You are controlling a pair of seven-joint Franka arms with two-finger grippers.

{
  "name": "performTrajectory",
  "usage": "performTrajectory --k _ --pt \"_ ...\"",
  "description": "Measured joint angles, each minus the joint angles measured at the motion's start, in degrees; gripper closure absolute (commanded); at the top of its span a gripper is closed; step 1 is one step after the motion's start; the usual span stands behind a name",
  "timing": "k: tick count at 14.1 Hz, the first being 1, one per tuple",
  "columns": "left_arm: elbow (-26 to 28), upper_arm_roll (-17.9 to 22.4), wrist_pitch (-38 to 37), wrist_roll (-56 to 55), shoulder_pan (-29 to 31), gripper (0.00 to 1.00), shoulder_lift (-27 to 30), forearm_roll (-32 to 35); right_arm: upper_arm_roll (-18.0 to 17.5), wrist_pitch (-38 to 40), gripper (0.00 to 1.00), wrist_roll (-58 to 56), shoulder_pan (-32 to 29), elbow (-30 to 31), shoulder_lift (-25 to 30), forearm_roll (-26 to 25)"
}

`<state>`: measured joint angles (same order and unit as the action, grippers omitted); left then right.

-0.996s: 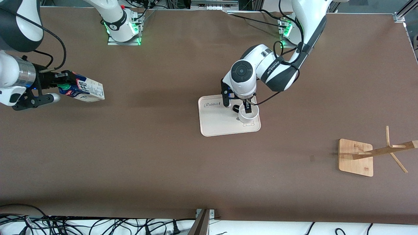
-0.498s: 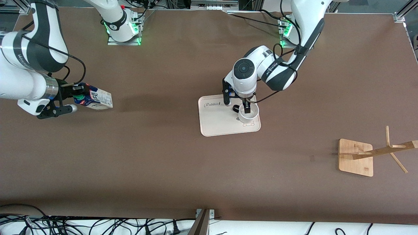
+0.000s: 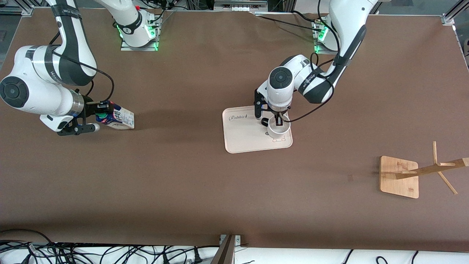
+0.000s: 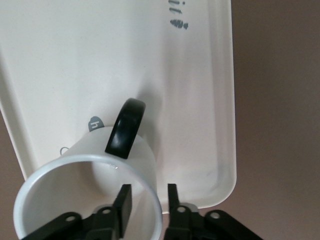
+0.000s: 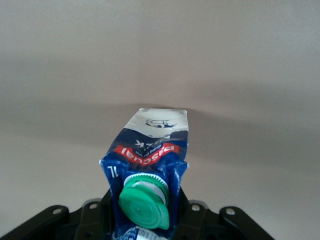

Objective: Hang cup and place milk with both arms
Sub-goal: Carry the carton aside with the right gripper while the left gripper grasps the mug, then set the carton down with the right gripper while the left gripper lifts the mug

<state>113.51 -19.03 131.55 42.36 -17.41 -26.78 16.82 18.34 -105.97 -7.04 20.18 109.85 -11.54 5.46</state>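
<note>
The white cup [image 3: 278, 127] stands upright on a cream tray [image 3: 242, 141] in the middle of the table. In the left wrist view the cup [image 4: 85, 165] shows its black loop handle [image 4: 125, 127]. My left gripper [image 3: 275, 119] is at the cup's rim. In the left wrist view it [image 4: 149, 200] is open, with one finger inside the cup and one outside, both clear of the wall. My right gripper [image 3: 99, 114] is shut on the blue and white milk carton [image 3: 120, 119]. It holds the carton tilted over the table at the right arm's end. The green cap [image 5: 144, 202] faces the wrist camera.
A wooden rack with a square base [image 3: 399, 176] and pegs stands toward the left arm's end, nearer the front camera than the tray. Cables [image 3: 110, 253] lie along the front edge. Bare brown table lies between the carton and the tray.
My right arm has swung the carton toward the middle of the table and lower. My left arm's wrist has shifted slightly at the cup; the cup has not moved.
</note>
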Motion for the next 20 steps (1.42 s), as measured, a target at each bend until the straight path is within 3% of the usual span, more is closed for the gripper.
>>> performTrajectory --k 5,8,9,11,13,17,20 --pt "-0.53 -1.33 1.07 0.9 0.66 1.0 0.61 0.05 -0.02 -2.11 0.56 0.48 -0.46 2.89 0.01 0.0" --pt "-1.46 -2.37 0.64 -1.98 0.58 1.0 3.35 -1.22 -0.02 -2.32 0.49 0.51 -1.13 3.55 0.0 0.0" --pt "-1.62 -2.66 -0.43 -3.8 0.56 1.0 4.59 -1.66 -0.02 -2.41 0.38 0.52 -1.26 3.64 -0.02 0.0" --pt "-2.62 -3.55 -5.22 -8.87 0.51 1.0 7.05 -1.97 -0.02 -2.57 0.0 0.6 -1.59 3.79 -0.12 0.0" --pt "-5.44 -3.96 -13.19 -14.61 0.38 1.0 9.3 -2.31 -0.02 -2.61 0.0 0.61 -2.0 3.87 -0.26 0.0" --pt "-17.63 -4.26 -30.42 -28.74 0.38 1.0 10.93 -4.99 -0.02 -2.67 0.0 0.61 -2.57 3.94 -0.52 0.0" --pt "-23.81 -3.96 -33.69 -33.34 0.98 1.0 10.93 -5.25 -0.02 -2.8 0.0 0.61 -2.64 3.64 -0.52 0.0"
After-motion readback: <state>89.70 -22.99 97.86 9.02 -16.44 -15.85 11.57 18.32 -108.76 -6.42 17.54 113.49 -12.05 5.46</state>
